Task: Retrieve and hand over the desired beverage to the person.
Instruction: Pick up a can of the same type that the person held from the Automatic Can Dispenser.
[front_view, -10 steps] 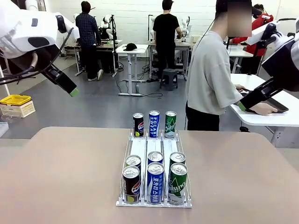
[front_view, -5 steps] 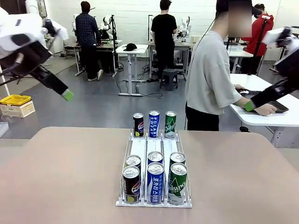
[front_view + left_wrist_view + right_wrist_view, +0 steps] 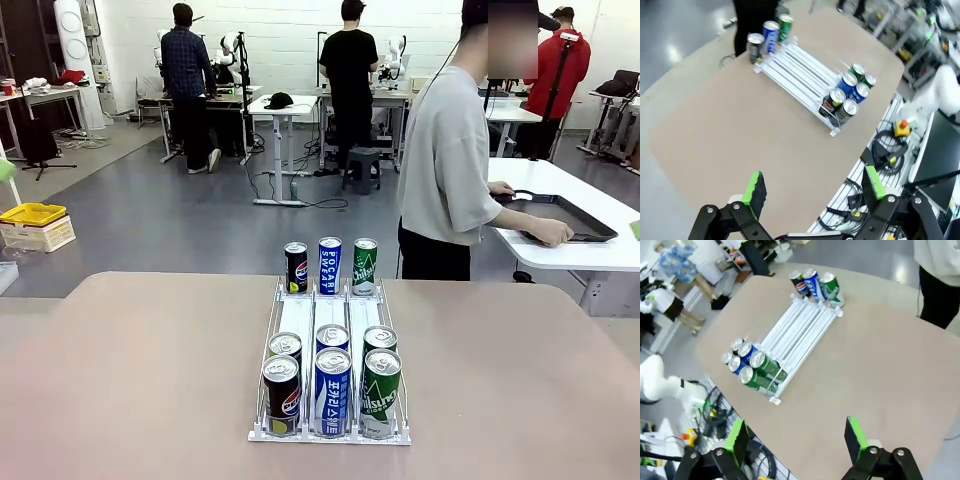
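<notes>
A white wire rack (image 3: 300,318) with three lanes sits in the middle of a smooth, matte tan table (image 3: 120,380), and every drink is on it. In the rack's left lane are black cola cans (image 3: 282,396), in its middle lane blue cans (image 3: 332,392) and in its right lane green cans (image 3: 380,394). Each lane has two cans at the rack's near end and one upright at its far end. The table around the rack is bare. The person (image 3: 450,170) in a light grey sweatshirt stands beyond the rack's far right corner, side-on. Both of the person's hands are at a dark tray (image 3: 580,218) on a white side table (image 3: 600,258), well to the right of the rack. Beyond the rack's far end lie a glossy grey floor (image 3: 200,220) and white workbenches (image 3: 285,110), where other people stand with their backs turned. A yellow crate (image 3: 32,213) rests on the floor far to the rack's left. The left gripper (image 3: 814,185) hangs high above the table to one side of the rack, jaws spread wide and holding nothing. The right gripper (image 3: 796,436) is likewise high above the table to the rack's other side, jaws wide apart and empty.
</notes>
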`<state>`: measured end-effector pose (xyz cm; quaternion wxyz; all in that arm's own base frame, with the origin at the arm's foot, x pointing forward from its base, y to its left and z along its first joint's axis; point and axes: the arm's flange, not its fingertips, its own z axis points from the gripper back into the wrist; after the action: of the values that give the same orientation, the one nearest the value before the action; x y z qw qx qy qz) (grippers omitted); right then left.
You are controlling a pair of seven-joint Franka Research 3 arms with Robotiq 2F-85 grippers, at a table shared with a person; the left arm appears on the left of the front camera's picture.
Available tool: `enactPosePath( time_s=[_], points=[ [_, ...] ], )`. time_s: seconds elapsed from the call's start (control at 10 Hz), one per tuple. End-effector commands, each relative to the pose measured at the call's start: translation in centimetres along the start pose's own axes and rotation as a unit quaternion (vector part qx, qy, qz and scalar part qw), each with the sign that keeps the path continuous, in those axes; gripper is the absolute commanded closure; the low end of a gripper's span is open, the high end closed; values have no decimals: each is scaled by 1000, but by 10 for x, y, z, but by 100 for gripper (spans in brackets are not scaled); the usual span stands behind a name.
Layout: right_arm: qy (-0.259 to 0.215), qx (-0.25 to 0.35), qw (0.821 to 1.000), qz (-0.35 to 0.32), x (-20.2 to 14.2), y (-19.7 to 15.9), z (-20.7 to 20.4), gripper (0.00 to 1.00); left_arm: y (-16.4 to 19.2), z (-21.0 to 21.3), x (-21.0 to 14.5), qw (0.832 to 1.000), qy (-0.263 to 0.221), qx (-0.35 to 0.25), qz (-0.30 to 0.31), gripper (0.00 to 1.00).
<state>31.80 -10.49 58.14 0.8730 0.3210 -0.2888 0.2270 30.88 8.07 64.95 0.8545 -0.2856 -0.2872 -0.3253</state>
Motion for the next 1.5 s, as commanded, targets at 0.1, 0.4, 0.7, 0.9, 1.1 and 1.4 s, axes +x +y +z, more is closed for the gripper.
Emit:
enactPosePath(
  time_s=[0.1, 0.4, 0.7, 0.9, 1.1, 1.4],
  points=[
    [-28, -19, 999, -32, -1, -8, 18, 0, 24, 12, -30, 997, -41, 16, 59, 0],
    [-31, -25, 998, -44, -2, -12, 26, 0, 25, 27, -34, 997, -36, 24, 71, 0],
    [-31, -25, 998, -44, -2, -12, 26, 0, 25, 27, -34, 997, -36, 24, 71, 0],
    [-31, -25, 998, -44, -2, -12, 26, 0, 25, 27, -34, 997, -36, 24, 71, 0],
    [-31, -25, 998, -44, -2, -12, 26, 0, 25, 27, -34, 997, -36, 24, 71, 0],
    [-31, -25, 998, -44, -2, -12, 26, 0, 25, 27, -34, 997, -36, 24, 71, 0]
  ],
)
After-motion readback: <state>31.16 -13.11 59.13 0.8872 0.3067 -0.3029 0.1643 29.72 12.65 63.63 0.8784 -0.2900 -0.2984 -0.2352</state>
